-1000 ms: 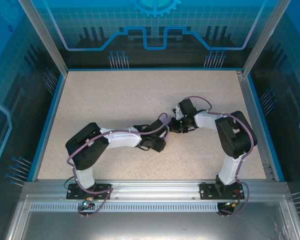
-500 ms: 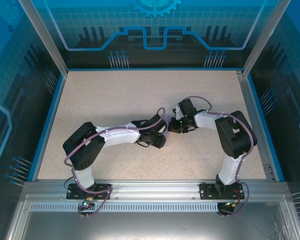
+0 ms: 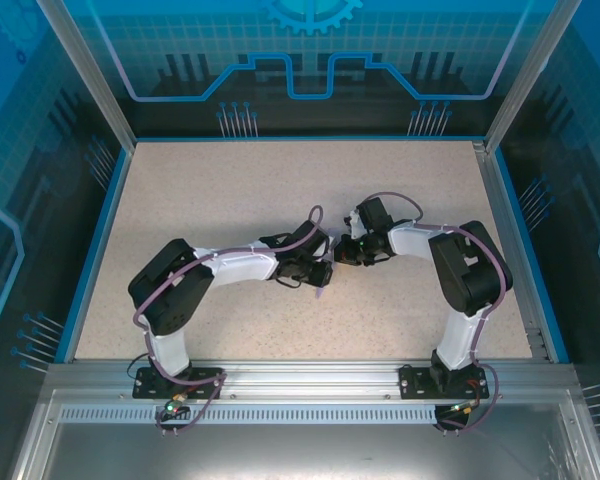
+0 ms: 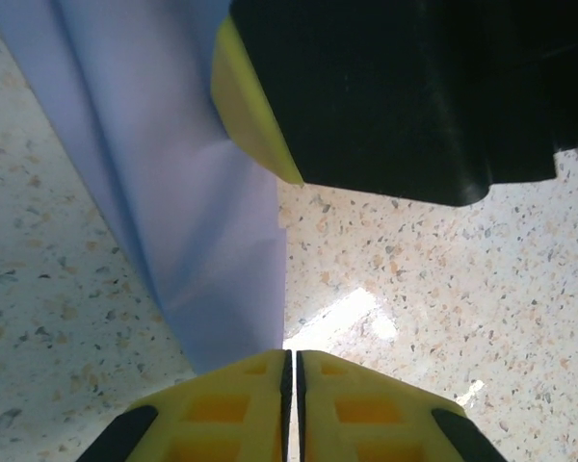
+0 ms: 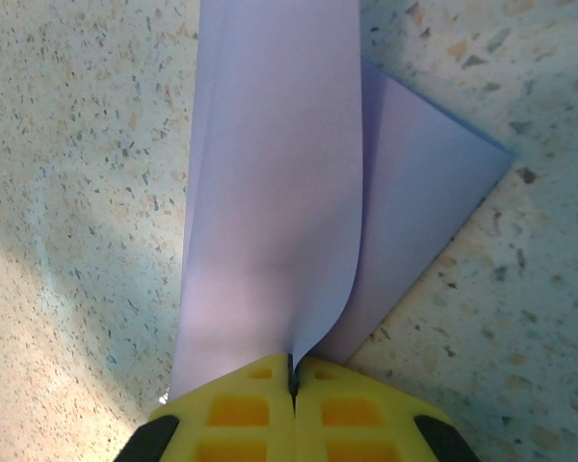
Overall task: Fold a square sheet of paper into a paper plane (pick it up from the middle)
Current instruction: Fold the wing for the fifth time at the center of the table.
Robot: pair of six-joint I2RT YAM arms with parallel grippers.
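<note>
In the middle of the bench [image 3: 230, 190], the folded sheet of paper [image 5: 270, 192] is pinched between the closed right fingers [image 5: 236, 409]. The left fingers [image 4: 226, 399], also closed, hold nothing, close to its edge.

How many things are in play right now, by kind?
lavender paper sheet: 1
grippers: 2 (left gripper, right gripper), both closed, only the right one on the sheet
Total: 3
</note>
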